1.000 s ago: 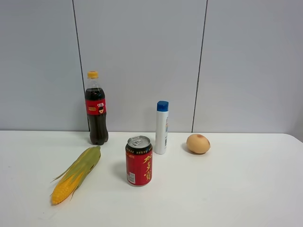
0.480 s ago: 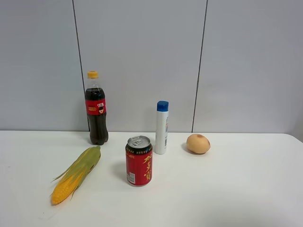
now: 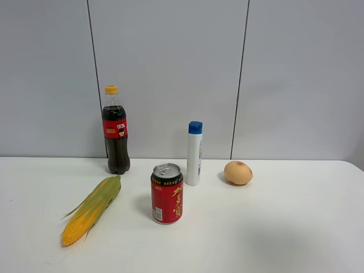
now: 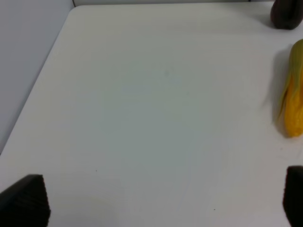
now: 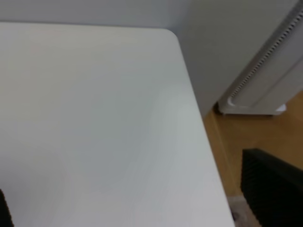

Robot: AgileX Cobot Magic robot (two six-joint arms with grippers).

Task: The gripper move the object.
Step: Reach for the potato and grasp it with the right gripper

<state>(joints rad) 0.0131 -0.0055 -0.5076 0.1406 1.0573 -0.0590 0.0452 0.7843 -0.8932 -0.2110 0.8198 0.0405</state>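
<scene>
The small round tan-orange fruit [image 3: 238, 172] with a brownish dimple sits on the white table [image 3: 296, 227] at the back right, to the right of the white bottle. No arm or gripper shows in the exterior high view. In the left wrist view my left gripper [image 4: 158, 203] is open and empty, its black fingertips [image 4: 26, 198] far apart over bare table near the left edge. In the right wrist view my right gripper [image 5: 137, 203] is open and empty, one black finger [image 5: 272, 189] over the table's right edge. The fruit is in neither wrist view.
A red can [image 3: 166, 193] stands mid-table. A white bottle with a blue cap [image 3: 194, 153] and a cola bottle [image 3: 116, 133] stand behind it. A yellow corn cob [image 3: 91, 210] lies at the left and also shows in the left wrist view [image 4: 293, 104]. A grey wall is behind.
</scene>
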